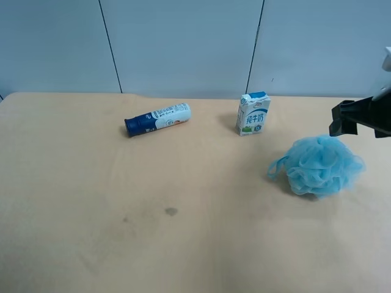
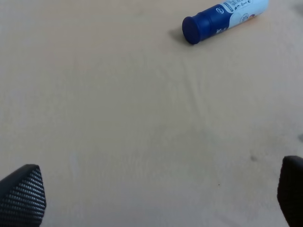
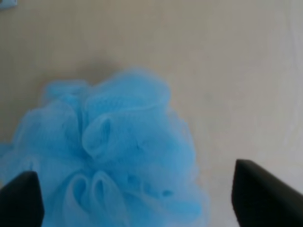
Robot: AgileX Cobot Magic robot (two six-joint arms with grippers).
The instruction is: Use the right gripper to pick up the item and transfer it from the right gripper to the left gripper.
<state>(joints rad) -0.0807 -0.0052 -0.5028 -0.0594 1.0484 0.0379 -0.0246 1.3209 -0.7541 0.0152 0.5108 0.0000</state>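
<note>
Pouf (image 1: 321, 165) light blue, mesh-textured. Tube (image 1: 157, 119) white with navy end. Carton (image 1: 253, 114) white, blue print. Counter (image 1: 91, 213) plain beige.

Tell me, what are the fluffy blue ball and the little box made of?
The fluffy blue ball looks like soft, matte plastic netting: its ruffled folds show fine mesh. The little box seems to be smooth printed paperboard, with folded edges.

Cropped by the exterior high view's edge — right hand (image 1: 337, 120), front part only. Blurred in the right wrist view and cut along two borders: pouf (image 3: 113, 151). Cut mid-body in the left wrist view — tube (image 2: 222, 19). Unreadably small: carton's fine print.
</note>
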